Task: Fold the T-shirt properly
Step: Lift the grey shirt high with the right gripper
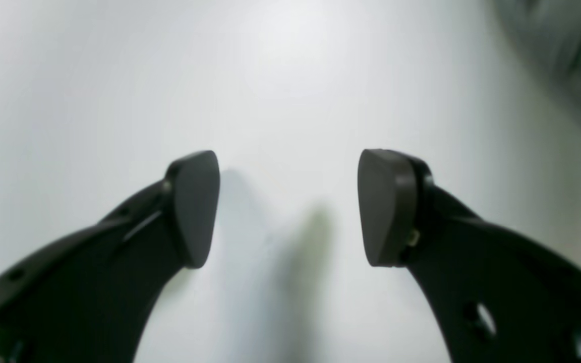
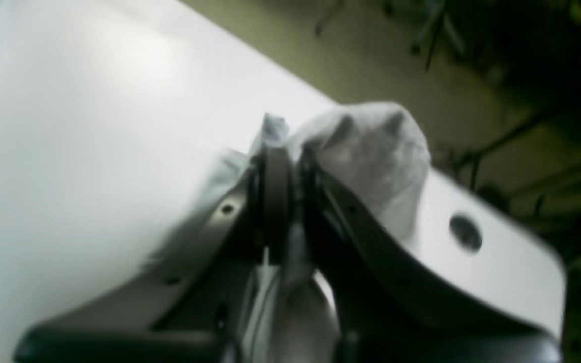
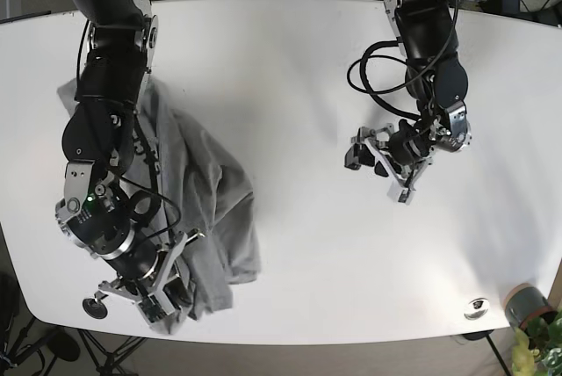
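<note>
The right pincer (image 2: 284,176) is pressed together on a bunched fold of the crumpled light grey cotton T-shirt (image 3: 206,209), with cloth puffing out above its tips and trailing down between its black fingers (image 2: 275,186); this grip seems meant to lift or drag one edge so the garment can be spread or turned over. In the base view that pincer is held up above the tabletop, towards the near edge of the smooth white tabletop (image 3: 290,68), at the raised part of the shirt, and the black right arm lies along the shirt's left side. The shirt itself hangs rumpled from the right pincer over the left part of the tabletop, not yet laid flat, so the folding appears to be at an early stage. The left pincer (image 1: 288,206) is spread wide, its two dark rounded pads (image 1: 194,206) well apart with only bare tabletop between them; it holds nothing. It hovers over the right part of the tabletop, well apart from the shirt, probably waiting for a corner to take. A small round silver object (image 3: 477,307) rests near the tabletop's near right corner.
</note>
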Motion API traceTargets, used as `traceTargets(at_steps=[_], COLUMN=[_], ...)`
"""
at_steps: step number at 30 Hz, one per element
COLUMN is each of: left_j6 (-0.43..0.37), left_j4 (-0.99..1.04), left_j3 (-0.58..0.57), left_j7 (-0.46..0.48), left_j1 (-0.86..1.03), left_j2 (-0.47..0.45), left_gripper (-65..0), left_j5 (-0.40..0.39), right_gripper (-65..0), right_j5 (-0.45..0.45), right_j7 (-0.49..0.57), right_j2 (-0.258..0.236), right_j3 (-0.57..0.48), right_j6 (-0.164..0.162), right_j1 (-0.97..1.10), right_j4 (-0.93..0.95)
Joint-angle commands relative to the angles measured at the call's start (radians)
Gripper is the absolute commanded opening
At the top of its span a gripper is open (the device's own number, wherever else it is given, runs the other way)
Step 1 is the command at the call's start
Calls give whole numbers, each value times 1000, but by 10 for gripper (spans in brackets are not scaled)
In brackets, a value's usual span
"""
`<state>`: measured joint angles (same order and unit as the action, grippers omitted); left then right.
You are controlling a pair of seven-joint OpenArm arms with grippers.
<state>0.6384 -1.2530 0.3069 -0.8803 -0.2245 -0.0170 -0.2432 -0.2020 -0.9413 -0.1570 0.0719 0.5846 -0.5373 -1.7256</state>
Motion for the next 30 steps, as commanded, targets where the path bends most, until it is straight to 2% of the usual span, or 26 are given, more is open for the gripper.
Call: traceTargets(at_steps=[1, 10, 18, 21, 26, 30], left_j6=[5, 1, -1, -33, -85, -116], left_j4=[-120, -377, -406, -405, -408, -408], left_j3=[-2, -1, 1, 1, 1, 1], left_j7=[22, 23, 29, 31, 83, 117], left_j1=[-2, 90, 130, 132, 129, 109], left_j2=[22, 25, 12, 2, 4, 5], left_gripper=[-247, -247, -247, -247, -244, -243], left_j5=[-25, -20, -17, -17, -18, -18], right_gripper=[-650, -650, -650, -650, -650, -650], right_j5=[-4, -4, -14, -14, -9, -11], right_j7=[29, 28, -2, -3, -46, -98], right_j2=[-10, -8, -13, -13, -14, -13], right_j3=[-33, -142, -143, -143, -143, -142], right_j6=[-5, -5, -5, -4, 51, 70], right_j1=[-45, -96, -192, -240, -346, -439], right_j4=[-64, -205, -221, -216, -219, -219])
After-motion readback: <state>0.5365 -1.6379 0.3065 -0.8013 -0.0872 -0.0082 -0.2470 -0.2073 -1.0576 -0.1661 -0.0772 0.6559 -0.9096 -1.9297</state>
